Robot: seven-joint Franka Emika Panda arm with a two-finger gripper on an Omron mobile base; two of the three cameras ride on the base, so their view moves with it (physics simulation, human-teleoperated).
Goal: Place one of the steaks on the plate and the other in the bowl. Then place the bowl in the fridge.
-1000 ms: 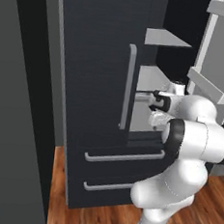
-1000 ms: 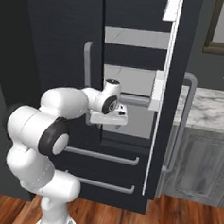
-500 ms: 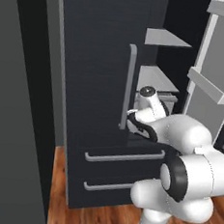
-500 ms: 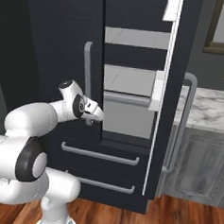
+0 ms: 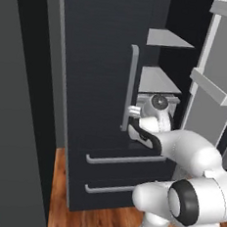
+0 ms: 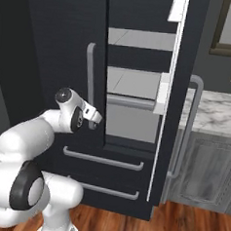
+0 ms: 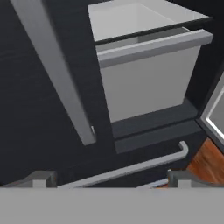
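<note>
A tall black fridge is being shown with its right door swung open and its left door shut. Grey inner shelves are being seen through the opening, and a pale grey bin sits below them. The white arm is being held out in front of the closed left door, with the claw released, its jaws spread wide and nothing being gripped between them. The claw is being held just beside the lower end of the long grey bar handle. Two lower drawers with grey handles are lying beneath, above a wooden floor. A marble counter is standing to the right.
</note>
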